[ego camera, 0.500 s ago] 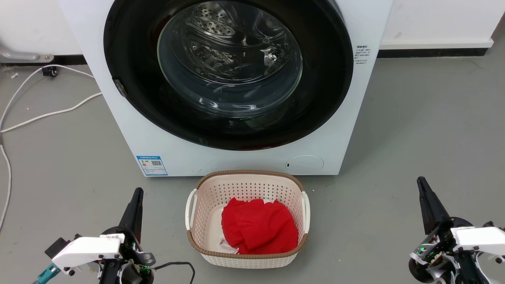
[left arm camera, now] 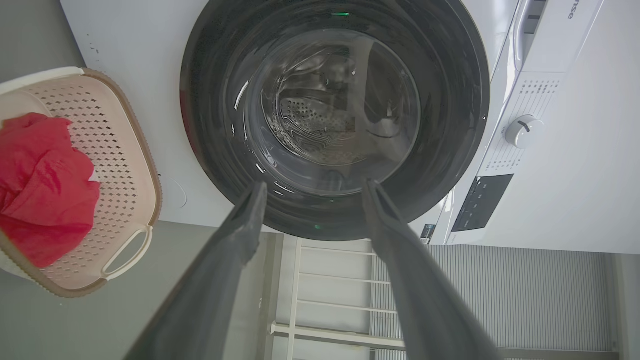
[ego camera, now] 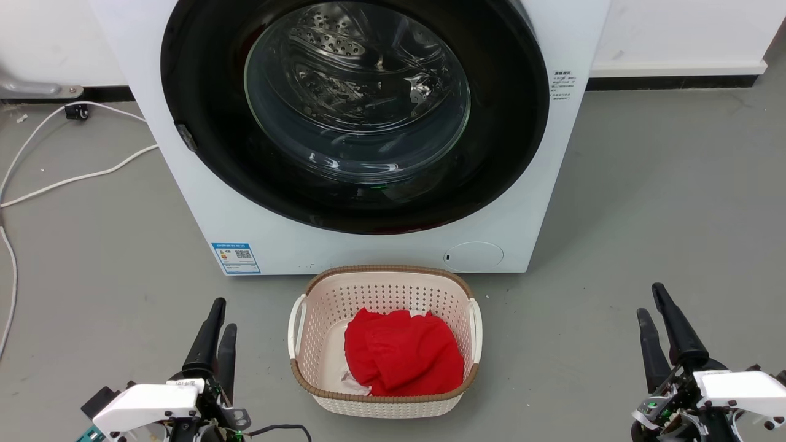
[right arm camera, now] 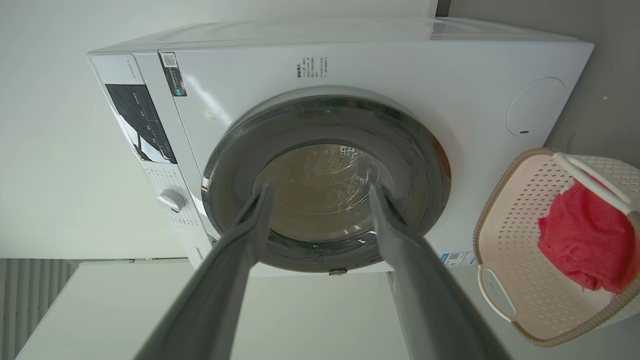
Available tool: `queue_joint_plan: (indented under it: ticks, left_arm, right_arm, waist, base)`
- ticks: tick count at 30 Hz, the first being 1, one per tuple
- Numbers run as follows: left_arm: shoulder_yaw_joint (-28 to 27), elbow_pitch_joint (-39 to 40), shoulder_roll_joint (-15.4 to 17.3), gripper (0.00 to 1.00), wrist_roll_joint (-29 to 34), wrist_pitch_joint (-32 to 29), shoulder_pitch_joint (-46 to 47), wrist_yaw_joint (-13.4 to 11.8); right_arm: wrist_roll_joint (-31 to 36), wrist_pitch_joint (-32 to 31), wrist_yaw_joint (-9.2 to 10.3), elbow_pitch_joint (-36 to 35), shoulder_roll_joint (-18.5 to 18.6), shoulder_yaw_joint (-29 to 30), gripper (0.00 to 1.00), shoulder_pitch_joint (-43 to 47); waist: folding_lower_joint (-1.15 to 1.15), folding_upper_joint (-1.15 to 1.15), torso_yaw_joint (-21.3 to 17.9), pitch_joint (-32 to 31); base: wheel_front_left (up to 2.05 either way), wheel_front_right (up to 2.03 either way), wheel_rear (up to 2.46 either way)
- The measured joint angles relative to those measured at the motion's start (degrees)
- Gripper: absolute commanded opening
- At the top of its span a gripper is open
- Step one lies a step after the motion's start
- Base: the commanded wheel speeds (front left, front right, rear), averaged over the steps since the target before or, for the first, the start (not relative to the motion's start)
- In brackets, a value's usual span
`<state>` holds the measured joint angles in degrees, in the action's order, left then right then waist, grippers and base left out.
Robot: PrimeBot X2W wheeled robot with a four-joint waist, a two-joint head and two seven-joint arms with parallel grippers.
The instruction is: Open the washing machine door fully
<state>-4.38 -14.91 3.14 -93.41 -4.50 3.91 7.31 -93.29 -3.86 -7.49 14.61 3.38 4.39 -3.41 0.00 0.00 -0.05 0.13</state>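
Head view: door (ego camera: 356, 116) sits in the front of the white washer (ego camera: 202, 202), nearly as wide as the machine. Black ring lies flat against the front panel and the glass bowl is centred; door reads as shut. Steel drum shows through the glass. A small grey fitting (ego camera: 186, 136) is on the door's left rim, perhaps a hinge or a catch; too small to tell.

Basket (ego camera: 387, 273) stands on the floor (ego camera: 645, 202) just in front of the washer, below the door, with a red cloth (ego camera: 402, 359) inside. Round white flap (ego camera: 474, 256) is at the washer's lower right. White cables (ego camera: 73, 178) trail over the floor at left.

Left gripper (ego camera: 224, 316) is low at the lower left, beside the basket and well apart from the door. Right gripper (ego camera: 649, 301) is at the lower right, also well apart from it.

Left wrist view: fingers (left arm camera: 240, 235) are spread wide, nothing between them, pointed at the door's glass.

Right wrist view: fingers (right arm camera: 235, 240) are likewise spread and empty, with the door framed between them. Neither gripper touches the door.
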Motion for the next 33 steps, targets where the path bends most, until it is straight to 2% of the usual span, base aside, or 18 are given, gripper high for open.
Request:
queue_joint_plan:
  ticks: [6,12,13,21,33]
  left_arm:
    - [1.0,1.8,0.0,1.00,1.2,1.7,0.0,0.0]
    - [2.2,3.9,0.7,1.00,4.1,3.8,0.0,0.0]
    - [1.9,5.1,0.9,1.00,7.2,4.5,0.0,0.0]
    - [0.9,8.1,0.7,1.00,17.2,6.3,0.0,0.0]
    - [0.8,11.2,0.4,1.00,31.0,8.5,-0.1,0.0]
  right_arm:
    - [1.2,1.6,0.00,-1.4,0.0,-0.4,1.00,0.2]
    - [6.5,2.9,0.00,-3.2,0.0,-0.7,1.00,0.5]
    - [10.6,3.7,0.00,-4.4,0.0,-0.8,1.00,0.5]
    - [23.7,5.4,0.00,-7.6,-0.1,-1.5,1.00,1.2]
    - [40.0,7.8,0.00,-11.1,-0.1,-1.7,1.00,2.3]
  waist:
    - [0.00,0.00,0.1,-0.1]
    - [0.00,0.00,0.2,-0.2]
    - [0.00,0.00,0.3,-0.2]
    - [0.00,0.00,0.4,-0.5]
    - [0.00,0.00,0.6,-0.8]
  base:
    - [0.00,0.00,0.00]
    - [0.00,0.00,0.00]
    - [0.00,0.00,0.00]
    - [0.00,0.00,0.00]
    - [0.00,0.00,0.00]
